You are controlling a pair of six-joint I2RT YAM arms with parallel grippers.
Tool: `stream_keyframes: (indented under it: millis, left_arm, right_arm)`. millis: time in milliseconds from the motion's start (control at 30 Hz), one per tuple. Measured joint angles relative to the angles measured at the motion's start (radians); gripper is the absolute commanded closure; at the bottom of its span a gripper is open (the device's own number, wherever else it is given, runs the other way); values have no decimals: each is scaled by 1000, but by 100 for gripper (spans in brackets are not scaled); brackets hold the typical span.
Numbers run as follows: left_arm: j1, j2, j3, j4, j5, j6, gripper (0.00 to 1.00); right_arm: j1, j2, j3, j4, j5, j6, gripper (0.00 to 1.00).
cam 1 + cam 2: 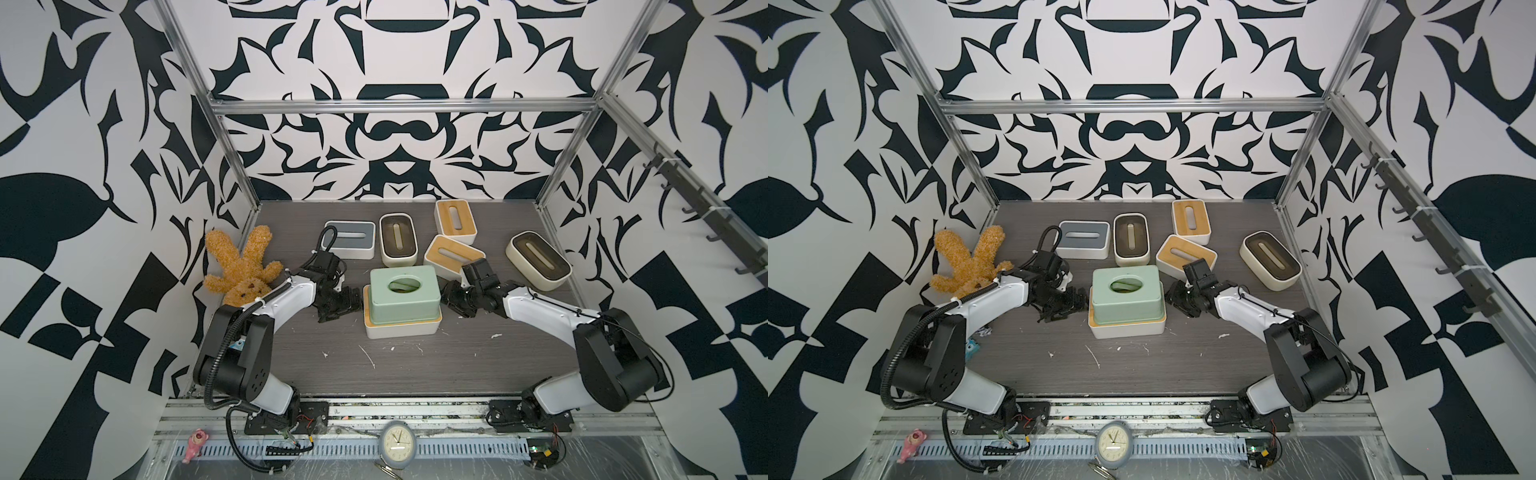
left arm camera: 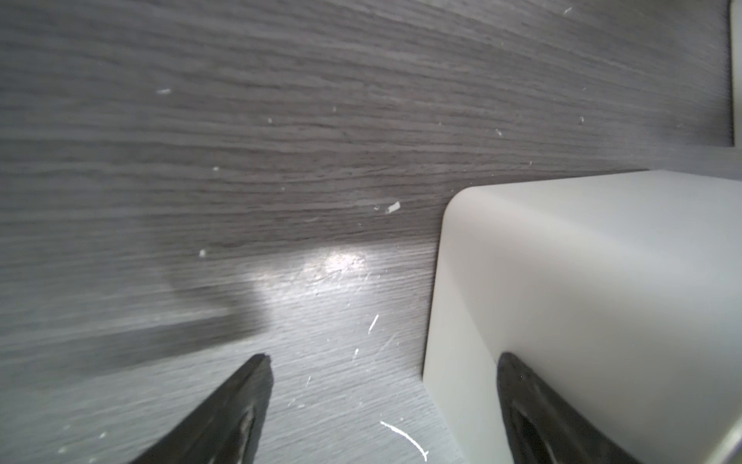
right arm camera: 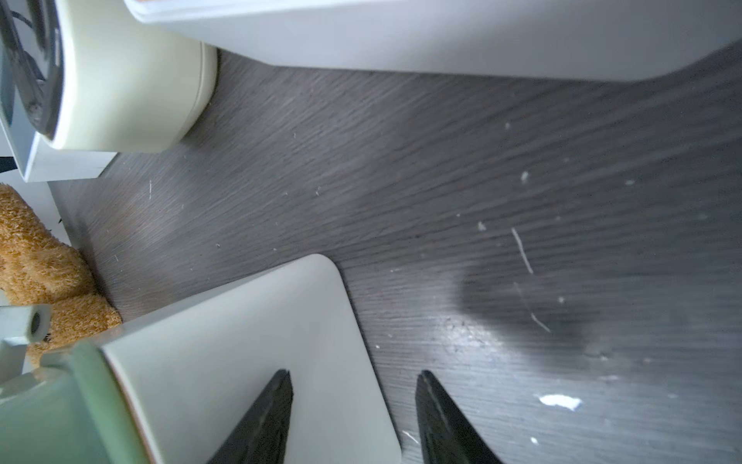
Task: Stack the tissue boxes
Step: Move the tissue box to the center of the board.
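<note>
A mint green tissue box (image 1: 403, 297) (image 1: 1126, 294) rests on a white bamboo-lidded tissue box (image 1: 401, 330) at the table's middle. My left gripper (image 1: 347, 306) (image 2: 383, 361) is low at the stack's left end and open. One of its fingers lies against the white box's wall (image 2: 582, 301), the other over bare table. My right gripper (image 1: 451, 301) (image 3: 351, 375) is at the stack's right end, jaws apart with nothing clamped. One finger is in front of the white box (image 3: 241, 341), and the mint green box (image 3: 60, 409) shows above it.
Behind the stack stand a grey-lidded box (image 1: 351, 239), a cream dark-lidded box (image 1: 397, 239), two bamboo-lidded boxes (image 1: 456, 221) (image 1: 446, 253) and another cream box (image 1: 538, 259) at the right. A brown plush bear (image 1: 245, 270) leans on the left wall.
</note>
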Motion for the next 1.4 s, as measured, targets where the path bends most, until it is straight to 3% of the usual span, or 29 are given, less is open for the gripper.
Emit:
stream_keyframes:
  millis: [300, 800, 1400]
  left_arm:
    - [2, 0, 0, 0, -2, 9, 9]
    - [0, -31, 22, -18, -55, 30, 7]
    - [18, -94, 38, -42, -97, 61, 5]
  right_arm:
    - [29, -60, -69, 27, 19, 53, 47]
    - [33, -60, -55, 19, 26, 50, 47]
    - [-85, -60, 11, -44, 6, -31, 47]
